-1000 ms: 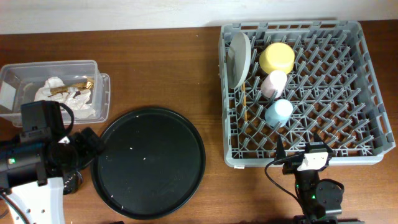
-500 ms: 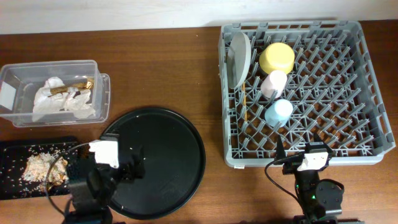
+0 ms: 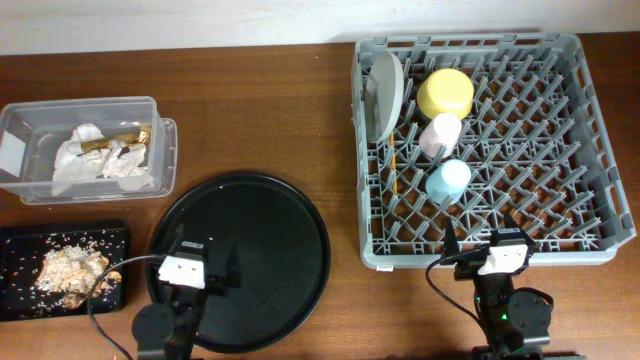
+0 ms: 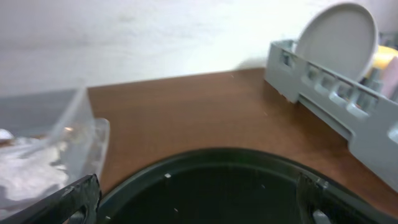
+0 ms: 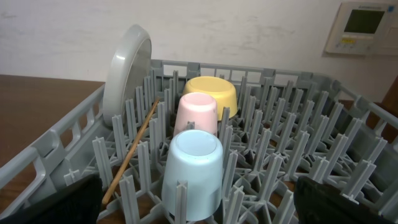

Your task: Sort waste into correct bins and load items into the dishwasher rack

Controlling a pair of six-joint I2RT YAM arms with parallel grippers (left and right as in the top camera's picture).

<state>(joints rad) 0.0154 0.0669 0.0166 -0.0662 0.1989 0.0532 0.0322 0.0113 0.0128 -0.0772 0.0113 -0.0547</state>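
Observation:
The grey dishwasher rack [image 3: 560, 150] holds the white plate [image 3: 381, 95] on edge, the yellow bowl [image 3: 445, 93], the pink cup [image 3: 439, 134], the blue cup [image 3: 447, 180] and the wooden chopsticks [image 3: 394, 172]. They show in the right wrist view too: plate [image 5: 126, 71], bowl [image 5: 209, 93], pink cup [image 5: 197, 112], blue cup [image 5: 193, 171], chopsticks [image 5: 130, 152]. The clear tub [image 3: 160, 150] holds napkins and a gold wrapper [image 3: 105, 155]. The small black tray [image 3: 20, 245] holds food scraps [image 3: 70, 270]. My left gripper [image 3: 200, 265] is open and empty over the round serving tray. My right gripper [image 3: 485, 245] is open and empty at the rack's near edge.
The large round black serving tray [image 3: 270, 270] lies at centre front with a few crumbs on it; it also fills the bottom of the left wrist view [image 4: 211, 193]. The tub's wall [image 4: 74, 134] shows at the left there. A wall panel [image 5: 367, 28] hangs behind the rack.
My left arm has swung from over the small black tray at the far left to the near edge of the round tray, uncovering the scraps. The right arm has not moved.

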